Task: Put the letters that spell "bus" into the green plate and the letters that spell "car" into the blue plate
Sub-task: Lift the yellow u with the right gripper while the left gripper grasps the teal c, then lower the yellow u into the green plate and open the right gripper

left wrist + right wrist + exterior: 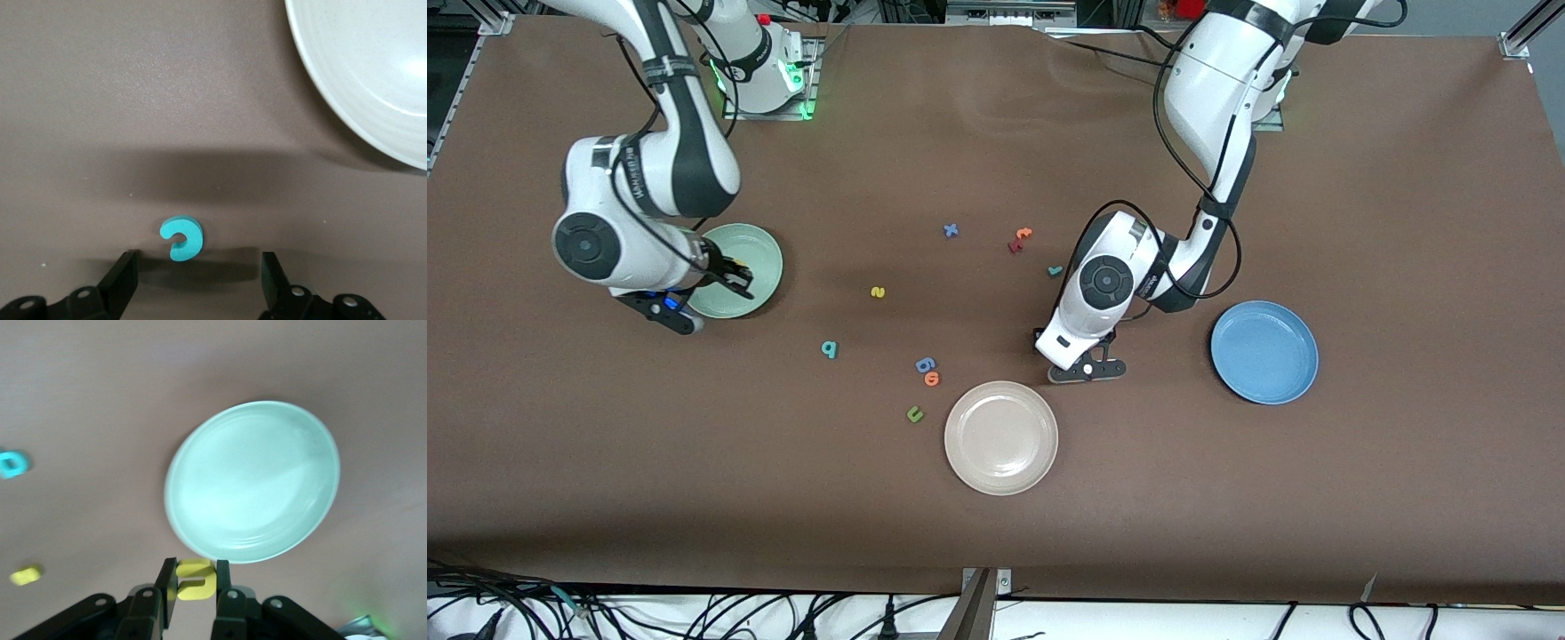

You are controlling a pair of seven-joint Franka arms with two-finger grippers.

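My right gripper (195, 581) is shut on a yellow u (195, 579) and hangs over the rim of the green plate (253, 480), seen in the front view as the right gripper (734, 277) over the green plate (751, 253). My left gripper (199, 267) is open, low over the table, and a teal c (181, 237) lies flat just ahead of its fingertips. In the front view the left gripper (1086, 369) hides the c. A teal r (1055, 270), a yellow s (878, 292) and a teal b (830, 349) lie mid-table. The blue plate (1264, 352) is empty.
A beige plate (1000, 437) sits close to the left gripper, its rim also in the left wrist view (360, 73). Loose letters: blue x (951, 230), orange t (1024, 234), a red one (1015, 244), blue 6-like letter (925, 364), orange o (932, 379), dark green u (914, 413).
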